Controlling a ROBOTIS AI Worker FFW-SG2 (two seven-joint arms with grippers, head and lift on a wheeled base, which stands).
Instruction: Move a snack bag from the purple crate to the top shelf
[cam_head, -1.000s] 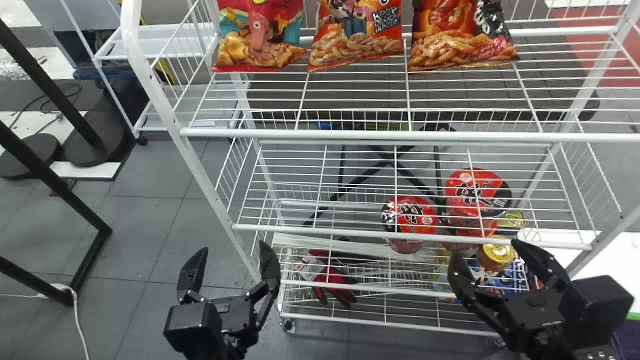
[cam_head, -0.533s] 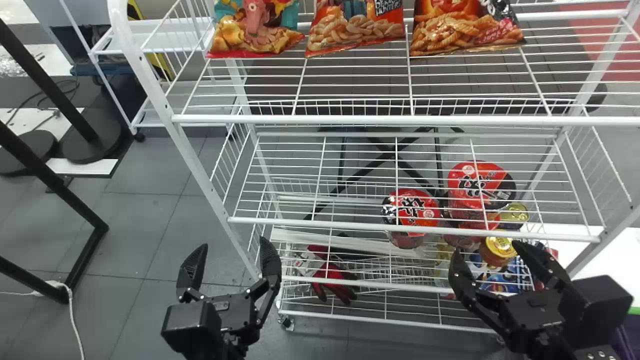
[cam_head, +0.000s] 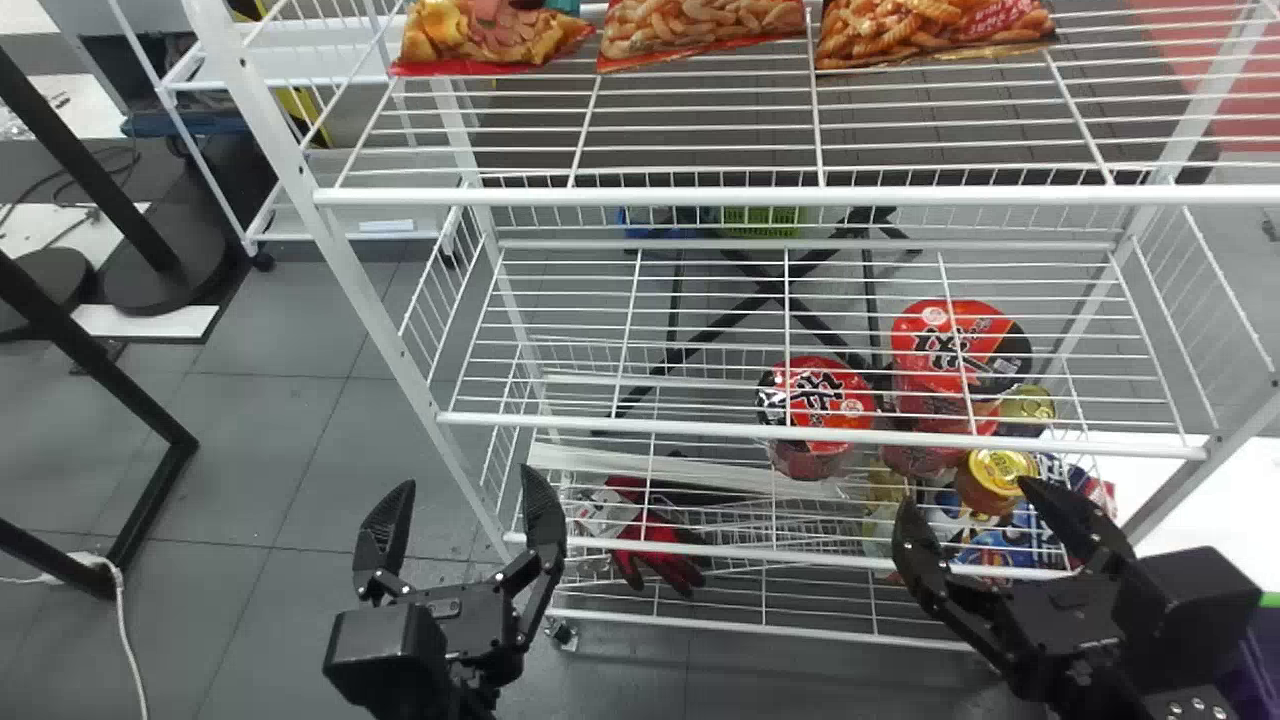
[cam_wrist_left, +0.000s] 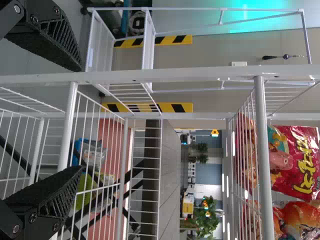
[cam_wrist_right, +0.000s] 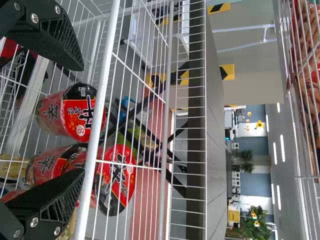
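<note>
Both end effectors spread and holding nothing, with snack bags cut off above and the purple crate (cam_head: 1258, 665) cut off at the lower right.
The left end effector (cam_head: 462, 490) is at the lower left of the frame, the right end effector (cam_head: 967, 500) at the lower right, fingers apart on each. On the top shelf (cam_head: 700, 196), the left bag (cam_head: 490, 38), middle bag (cam_head: 700, 25) and right bag (cam_head: 930, 28) all lose their upper parts to the frame's top edge. The right arm partly covers the crate, whose contents are hidden. Shelf wires cross two red-lidded cups (cam_head: 815, 397) (cam_head: 955, 350) right of centre and red gloves (cam_head: 655, 550) low in the middle. A green basket (cam_head: 760, 221) sits behind bars at upper centre, its contents unclear.
</note>
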